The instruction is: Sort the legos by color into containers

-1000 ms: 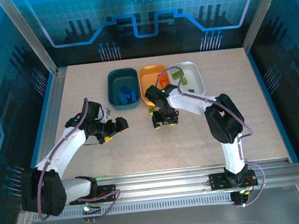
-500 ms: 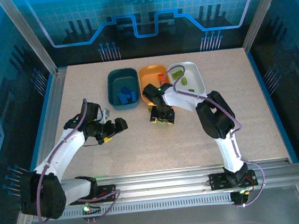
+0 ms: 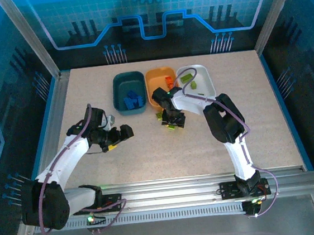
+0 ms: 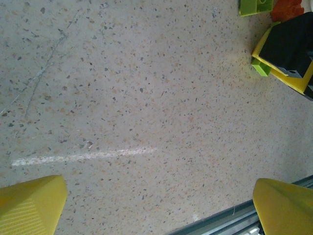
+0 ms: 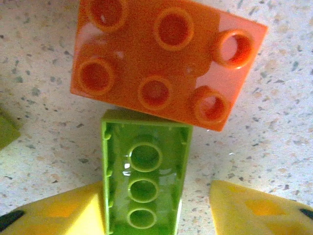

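Jaws of the right gripper (image 5: 155,214) stand apart, straddling a lime brick (image 5: 142,171) that lies on the table (image 5: 39,88) with its hollow underside up. It is glossy plastic with thin walls and three round tubes in a row. One yellow fingertip (image 5: 58,211) touches the brick's long side; the other sits clear of it, with speckled surface showing between. An orange brick (image 5: 161,54) butts against the lime brick's far end. It is a smooth, shiny rectangle with six ring-shaped studs in two rows, lying slightly askew.

From above, the right gripper sits just in front of the orange tub (image 3: 154,77). That tub stands between the teal tub (image 3: 117,93) and the white tub (image 3: 208,87), three rounded rectangles side by side. The teal tub holds blue bricks (image 3: 133,101) and the white tub holds lime pieces (image 3: 186,78).

On the left gripper (image 4: 157,208) the jaws are wide apart and hold nothing. Its ribbed yellow tips are over the table, a matt, stone-like surface flecked with dark grains and crossed by a pale scratch (image 4: 83,156).
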`<state>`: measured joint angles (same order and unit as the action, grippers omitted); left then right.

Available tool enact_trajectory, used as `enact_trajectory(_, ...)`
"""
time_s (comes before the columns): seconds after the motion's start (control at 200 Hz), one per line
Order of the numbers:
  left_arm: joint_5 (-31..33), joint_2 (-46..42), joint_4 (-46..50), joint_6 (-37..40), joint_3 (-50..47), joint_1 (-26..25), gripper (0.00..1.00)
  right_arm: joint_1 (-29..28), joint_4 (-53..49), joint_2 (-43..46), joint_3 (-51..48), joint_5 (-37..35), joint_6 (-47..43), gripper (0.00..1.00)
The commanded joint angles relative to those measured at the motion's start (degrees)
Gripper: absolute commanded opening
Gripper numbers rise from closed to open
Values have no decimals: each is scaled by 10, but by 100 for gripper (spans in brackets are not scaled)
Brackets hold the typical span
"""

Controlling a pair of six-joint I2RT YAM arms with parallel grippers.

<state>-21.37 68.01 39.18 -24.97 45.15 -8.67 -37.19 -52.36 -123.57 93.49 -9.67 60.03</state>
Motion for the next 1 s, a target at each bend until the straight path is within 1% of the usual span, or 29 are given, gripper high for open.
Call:
enact_trajectory(0.0, -7, -11, 16, 14, -3, 11, 99, 11, 5, -15, 2, -7, -11, 49)
enact_trajectory(0.085, -9, -12, 16, 13, -5, 12, 99, 11, 5, -11, -3, -5, -23, 39)
enact_trajectory(0.195, -10, -14, 13, 9, -6, 13, 99, 11, 2, 2, -14, -3, -34, 30)
enact_trajectory(0.28, -9, -15, 12, 7, -6, 14, 99, 10, 1, 21, -33, 2, -40, 29)
enact_trajectory(0.37, -7, -16, 15, 9, -1, 13, 99, 5, 2, 60, -67, 14, -41, 29)
enact_trajectory(0.49, -7, -7, 20, 24, 14, 10, 99, -5, -9, 134, -110, 23, -46, 29)
enact_trajectory(0.575, -3, 12, 19, 37, 27, -7, 99, 0, -21, 192, -124, 19, -53, 29)
enact_trajectory(0.65, 10, 40, 16, 45, 46, -35, 99, 21, -33, 225, -118, 18, -68, 29)
enact_trajectory(0.77, 26, 99, 0, 42, 79, -86, 99, 82, -40, 240, -81, 23, -102, 29)
enact_trajectory(0.89, 29, 150, -26, 17, 108, -113, 99, 150, -42, 192, -14, 65, -138, 29)
enact_trajectory(0.995, 22, 184, -50, -8, 124, -120, 99, 189, -49, 133, 51, 72, -163, 30)
